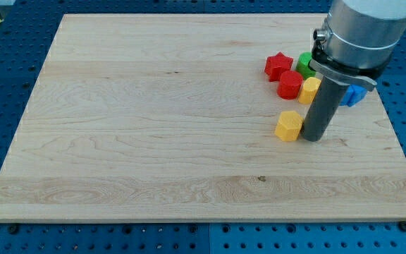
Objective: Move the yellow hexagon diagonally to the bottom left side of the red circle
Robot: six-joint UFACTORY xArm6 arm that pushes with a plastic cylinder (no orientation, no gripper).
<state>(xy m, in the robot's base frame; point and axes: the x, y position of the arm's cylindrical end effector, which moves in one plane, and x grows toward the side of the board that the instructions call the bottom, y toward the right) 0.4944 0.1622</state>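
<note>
Yellow hexagon (288, 125) against my tip (314, 137)

Pale wooden board (154, 127) on blue perforated table (5, 85). Red star-shaped block (278, 65) near view's top right. Green block (304, 63) just right of it, partly hidden. Second yellow block (309, 89) below green. Blue block (355, 94) furthest right, shape unclear.

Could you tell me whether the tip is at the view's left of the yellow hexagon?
No, my tip sits just at the view's right of the yellow hexagon.
</note>
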